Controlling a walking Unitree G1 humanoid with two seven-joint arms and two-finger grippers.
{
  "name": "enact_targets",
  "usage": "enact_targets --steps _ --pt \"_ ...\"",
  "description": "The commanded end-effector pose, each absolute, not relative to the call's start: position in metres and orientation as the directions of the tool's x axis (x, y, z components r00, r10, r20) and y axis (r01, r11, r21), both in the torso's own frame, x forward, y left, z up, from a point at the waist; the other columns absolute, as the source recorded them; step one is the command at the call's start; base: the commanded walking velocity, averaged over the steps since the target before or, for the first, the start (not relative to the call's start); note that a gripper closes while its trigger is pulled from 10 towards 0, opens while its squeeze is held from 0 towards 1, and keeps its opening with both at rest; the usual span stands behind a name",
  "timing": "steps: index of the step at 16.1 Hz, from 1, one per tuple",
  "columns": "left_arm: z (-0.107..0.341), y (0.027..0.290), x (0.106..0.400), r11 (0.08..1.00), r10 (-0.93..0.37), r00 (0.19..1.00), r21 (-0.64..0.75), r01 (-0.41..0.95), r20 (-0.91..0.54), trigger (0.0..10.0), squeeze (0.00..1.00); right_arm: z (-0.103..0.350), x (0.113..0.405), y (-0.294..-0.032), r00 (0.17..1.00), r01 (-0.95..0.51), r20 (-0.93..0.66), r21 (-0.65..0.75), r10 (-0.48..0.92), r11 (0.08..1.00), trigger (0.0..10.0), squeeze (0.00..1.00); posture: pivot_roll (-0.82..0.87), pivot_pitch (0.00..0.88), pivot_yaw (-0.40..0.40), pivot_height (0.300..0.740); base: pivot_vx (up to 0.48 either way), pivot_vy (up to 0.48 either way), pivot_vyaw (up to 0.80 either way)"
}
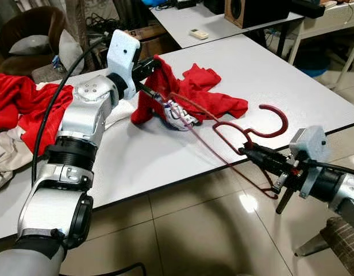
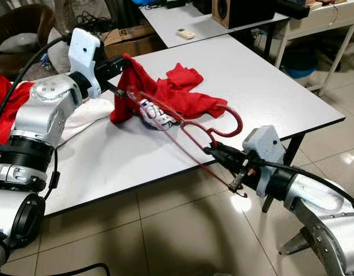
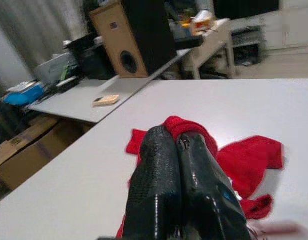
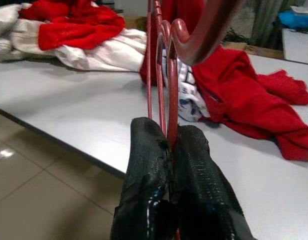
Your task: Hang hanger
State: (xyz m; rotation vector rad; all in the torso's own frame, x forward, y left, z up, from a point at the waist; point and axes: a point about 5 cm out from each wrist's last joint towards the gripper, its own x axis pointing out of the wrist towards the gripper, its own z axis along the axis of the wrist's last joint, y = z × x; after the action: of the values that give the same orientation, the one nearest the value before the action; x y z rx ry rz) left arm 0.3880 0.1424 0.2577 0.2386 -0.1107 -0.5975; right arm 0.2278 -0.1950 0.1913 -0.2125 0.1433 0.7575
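Observation:
A red shirt (image 1: 194, 92) with a white printed patch lies on the white table (image 1: 269, 69). My left gripper (image 1: 153, 64) is shut on a fold of it and lifts that part off the table; the pinched red cloth (image 3: 180, 125) shows above the fingers (image 3: 159, 180). A dark red wire hanger (image 1: 246, 129) is held at the table's front edge, hook up, one arm reaching in front of the shirt. My right gripper (image 1: 246, 150) is shut on the hanger near its neck, and the wires (image 4: 164, 75) rise from between the fingers (image 4: 144, 165).
More red and white laundry (image 1: 16, 109) is heaped at the table's left end. A second table (image 1: 223, 20) behind holds a remote control (image 1: 198, 34) and a wooden speaker (image 1: 246, 11). Tiled floor (image 1: 194, 230) lies in front. A chair corner (image 1: 338, 230) stands at lower right.

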Motion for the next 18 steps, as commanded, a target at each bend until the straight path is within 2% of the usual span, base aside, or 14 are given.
enact_targets --steps 1,3,5,10,13,17,18 --pt "0.258 0.142 0.382 0.759 -0.607 0.794 0.293 0.582 -0.004 0.0 0.00 0.191 0.232 -0.192 0.726 -0.686 -0.206 -0.148 0.656 0.713 10.0 0.00 -0.20 0.000 0.181 0.740 0.000 0.000 0.00" --pt "0.247 0.137 0.372 0.700 -0.648 0.757 0.328 0.634 -0.080 0.0 0.00 0.192 0.237 -0.189 0.735 -0.676 -0.195 -0.152 0.649 0.721 10.0 0.00 -0.20 0.000 0.177 0.740 0.000 0.000 0.00" --pt "0.233 0.137 0.363 0.669 -0.642 0.748 0.354 0.654 -0.168 0.0 0.00 0.188 0.247 -0.194 0.780 -0.623 -0.215 -0.177 0.588 0.762 10.0 0.00 -0.19 0.000 0.166 0.740 0.000 0.000 0.00" --pt "0.220 0.144 0.357 0.747 -0.574 0.800 0.288 0.599 -0.174 0.0 0.00 0.182 0.256 -0.192 0.780 -0.622 -0.263 -0.239 0.567 0.745 10.0 0.00 -0.19 0.000 0.134 0.740 0.000 0.000 0.00" --pt "0.221 0.145 0.355 0.756 -0.570 0.804 0.276 0.594 -0.169 0.0 0.00 0.181 0.260 -0.190 0.789 -0.613 -0.277 -0.287 0.548 0.736 10.0 0.00 -0.19 0.000 0.130 0.740 0.000 0.000 0.00" --pt "0.224 0.159 0.356 0.795 -0.506 0.846 0.291 0.532 -0.166 0.0 0.00 0.194 0.270 -0.192 0.845 -0.530 -0.251 -0.515 0.473 0.674 10.0 0.00 -0.19 0.000 0.111 0.740 0.000 0.000 0.00" --pt "0.224 0.159 0.356 0.795 -0.506 0.846 0.291 0.532 -0.166 0.0 0.00 0.194 0.270 -0.192 0.845 -0.530 -0.251 -0.515 0.473 0.674 10.0 0.00 -0.19 0.000 0.111 0.740 0.000 0.000 0.00"
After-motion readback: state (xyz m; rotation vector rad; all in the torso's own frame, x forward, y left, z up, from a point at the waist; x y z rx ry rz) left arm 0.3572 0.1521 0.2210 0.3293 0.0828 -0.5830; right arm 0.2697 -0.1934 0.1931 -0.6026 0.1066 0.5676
